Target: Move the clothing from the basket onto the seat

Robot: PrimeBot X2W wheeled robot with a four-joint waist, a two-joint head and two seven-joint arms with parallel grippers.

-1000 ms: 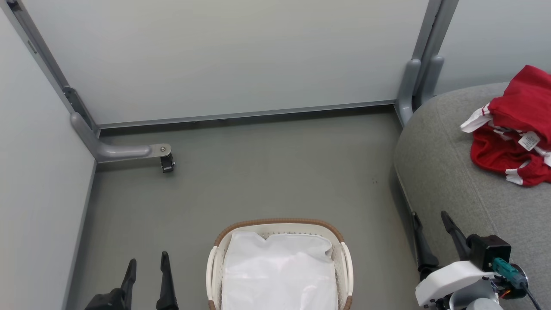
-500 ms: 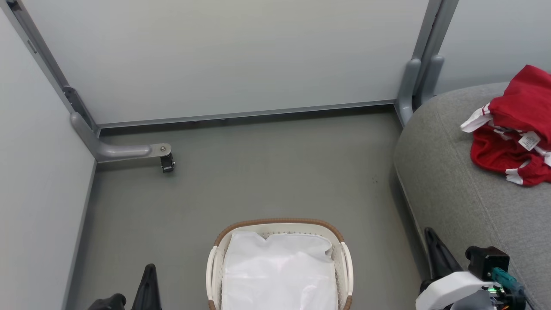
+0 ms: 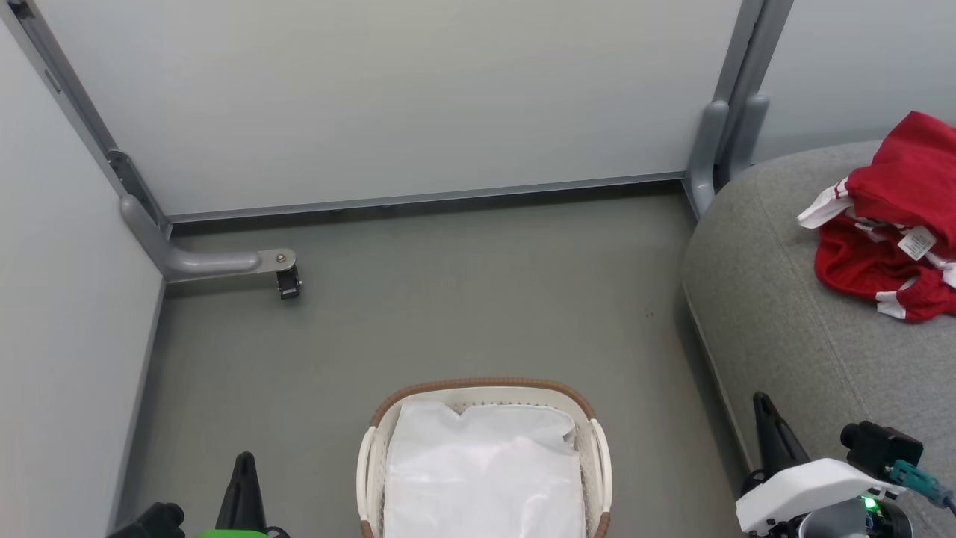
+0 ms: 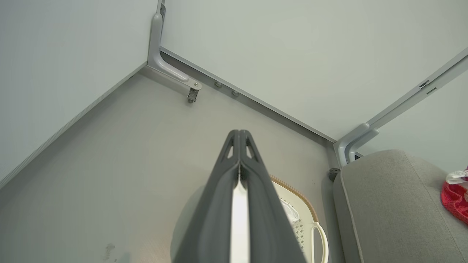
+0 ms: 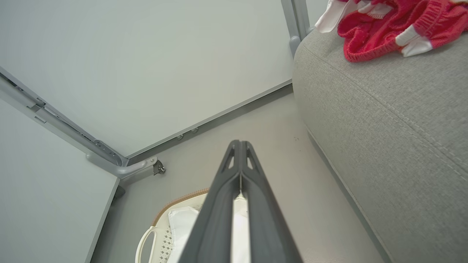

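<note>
My right gripper (image 3: 762, 405) and left gripper (image 3: 243, 463) are both pressed together, empty; clothing (image 3: 889, 224) sits on seat (image 3: 792, 321), nearer my right; basket (image 3: 485, 386) between them holds just liner (image 3: 485, 471).

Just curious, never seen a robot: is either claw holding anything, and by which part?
Nothing: the left gripper and the right gripper are both shut and empty.

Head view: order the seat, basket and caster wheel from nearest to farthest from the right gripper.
1. Seat, immediately beside the right gripper, on its right.
2. Basket, to its left, bottom centre.
3. Caster wheel, far left by the wall.
</note>
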